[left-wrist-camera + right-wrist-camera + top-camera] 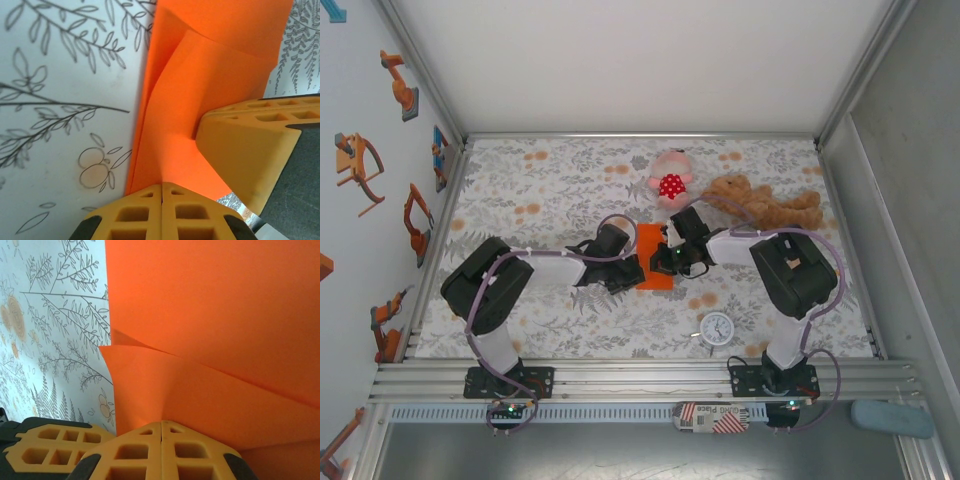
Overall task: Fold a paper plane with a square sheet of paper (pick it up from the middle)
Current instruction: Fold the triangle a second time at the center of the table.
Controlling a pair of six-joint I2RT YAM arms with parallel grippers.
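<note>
The square sheet of paper [653, 277], folded narrow, is laid between both grippers, its long axis pointing away from the bases. The left gripper [161, 192] and the right gripper [161, 430] are closed fully, tips set on it, equally near. The flowered cloth [540, 200] is flat; the plush toys [671, 180] are kept beyond.

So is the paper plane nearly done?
Not yet. Done: the orange paper already has folds, with flaps lying over each other. In hand: the left pincer and right pincer are both shut, tips on the paper, probably pressing creases flat. To do: from above it looks like a blunt strip, not a pointed plane.
</note>
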